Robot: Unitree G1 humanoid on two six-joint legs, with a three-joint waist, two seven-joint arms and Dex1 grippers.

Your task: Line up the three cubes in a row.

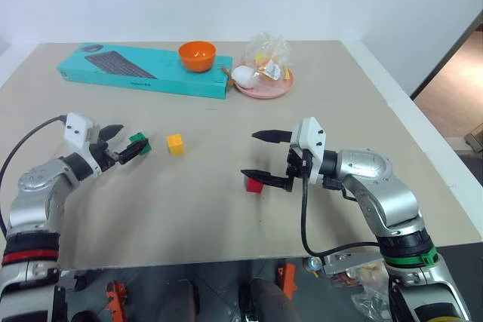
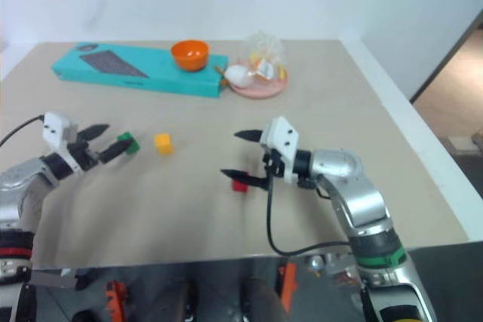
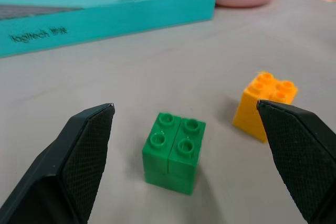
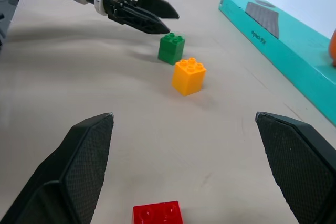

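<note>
From the head cam I've got the left gripper [image 1: 121, 143] wide open right at the green cube [image 1: 139, 143], yellow cube [image 1: 175, 144] just to its right. Right gripper [image 1: 261, 154] open too, over the red cube [image 1: 254, 184]. Left wrist cam: green sits between my fingers, untouched.

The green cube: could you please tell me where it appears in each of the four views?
Left eye view: green cube, left of the yellow cube.
Right eye view, left of yellow.
Left wrist view, lower centre.
Right wrist view, upper centre.
Shared landmark: the yellow cube beside it.
</note>
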